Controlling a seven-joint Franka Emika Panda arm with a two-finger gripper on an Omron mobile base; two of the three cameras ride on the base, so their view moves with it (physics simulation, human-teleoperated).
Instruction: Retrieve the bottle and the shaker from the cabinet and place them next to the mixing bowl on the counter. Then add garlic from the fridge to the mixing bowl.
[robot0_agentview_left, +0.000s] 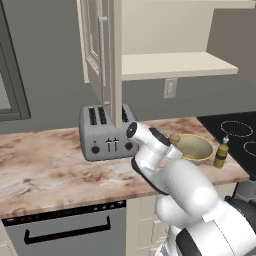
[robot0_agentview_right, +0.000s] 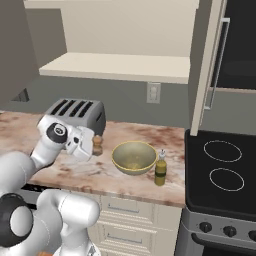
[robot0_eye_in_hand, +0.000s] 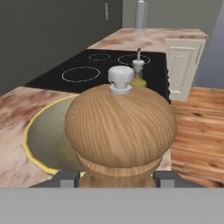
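The gripper (robot0_eye_in_hand: 117, 177) holds the shaker (robot0_eye_in_hand: 120, 131) tight at mid-frame, beside the bowl (robot0_agentview_right: 133, 157), to set it down there.

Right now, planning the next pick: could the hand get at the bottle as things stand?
Probably not yet: the hand is shut on the shaker, left of the mixing bowl; the bottle stands beyond the bowl.

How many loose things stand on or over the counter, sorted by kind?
Toaster: 1
Bowl: 1
Bottle: 1
Shaker, held between the fingers: 1
Total: 4
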